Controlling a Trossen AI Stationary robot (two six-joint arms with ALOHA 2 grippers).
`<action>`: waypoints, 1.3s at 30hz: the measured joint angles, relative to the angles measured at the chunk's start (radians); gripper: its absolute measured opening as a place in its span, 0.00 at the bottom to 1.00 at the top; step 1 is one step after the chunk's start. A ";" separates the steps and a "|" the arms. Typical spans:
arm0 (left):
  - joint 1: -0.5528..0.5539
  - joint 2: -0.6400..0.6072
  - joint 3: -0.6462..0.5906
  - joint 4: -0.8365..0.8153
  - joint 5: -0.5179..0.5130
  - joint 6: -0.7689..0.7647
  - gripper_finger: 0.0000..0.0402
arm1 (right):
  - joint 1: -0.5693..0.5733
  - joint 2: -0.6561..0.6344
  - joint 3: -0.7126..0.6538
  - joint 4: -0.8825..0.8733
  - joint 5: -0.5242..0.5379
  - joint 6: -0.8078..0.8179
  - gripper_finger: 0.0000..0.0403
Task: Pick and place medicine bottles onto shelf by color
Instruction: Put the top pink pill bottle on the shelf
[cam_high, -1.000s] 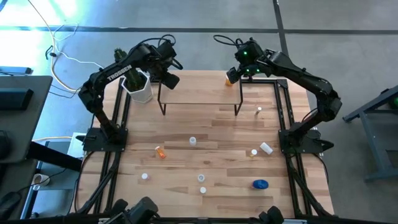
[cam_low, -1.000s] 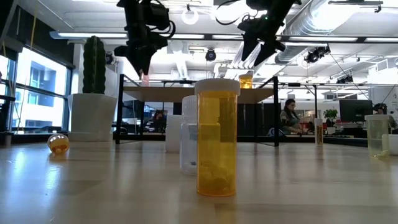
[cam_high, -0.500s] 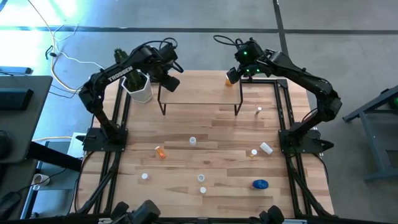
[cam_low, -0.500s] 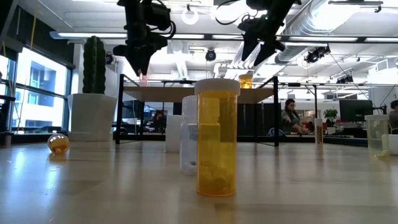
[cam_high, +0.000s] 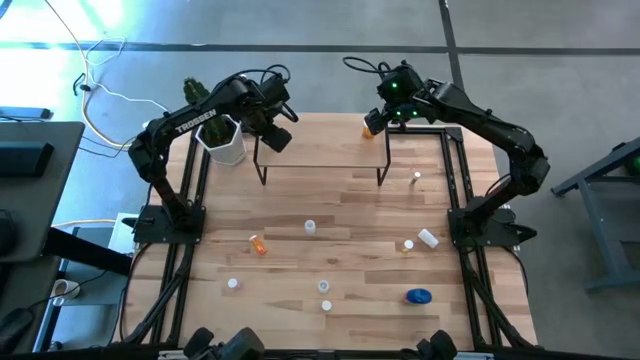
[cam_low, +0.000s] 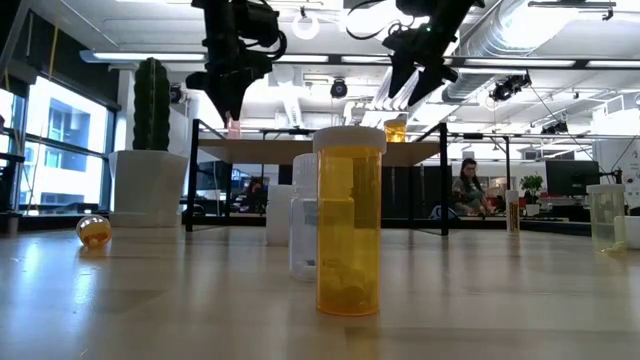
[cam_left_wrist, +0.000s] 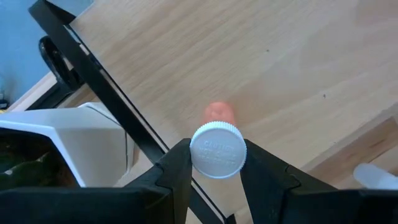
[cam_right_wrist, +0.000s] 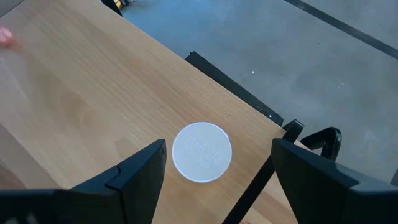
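My left gripper (cam_high: 276, 136) is above the left end of the shelf (cam_high: 320, 152), shut on a small pink medicine bottle (cam_low: 233, 125) with a white cap (cam_left_wrist: 217, 149). My right gripper (cam_high: 378, 122) hangs open over the shelf's far right corner. An orange bottle (cam_low: 396, 130) stands upright there on its base. Its white cap (cam_right_wrist: 201, 152) shows between my right fingers, which stand well apart on either side without touching it. My left gripper pinches the pink bottle between its two fingers at the sides of the white cap (cam_left_wrist: 194, 163). The fingers come from above, pointing steeply down. The bottle hangs upright, its pink body (cam_left_wrist: 219, 113) below the cap, clear of the shelf board.
A white cactus pot (cam_high: 226, 142) stands beside the shelf's left end, close to my left arm. Several small bottles lie scattered over the near half of the table, among them an orange one (cam_high: 258, 243), a white one (cam_high: 310, 227) and a squat blue one (cam_high: 418, 296).
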 joint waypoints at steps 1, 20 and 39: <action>-0.001 0.000 0.000 0.000 0.000 0.000 0.28 | 0.000 0.000 0.000 0.000 0.000 0.000 0.70; -0.002 0.000 0.000 -0.002 0.056 0.159 0.28 | 0.000 0.000 0.000 0.000 0.000 0.000 0.70; -0.003 0.000 0.000 -0.009 0.050 0.247 0.28 | 0.000 0.000 0.000 0.000 0.000 0.003 0.70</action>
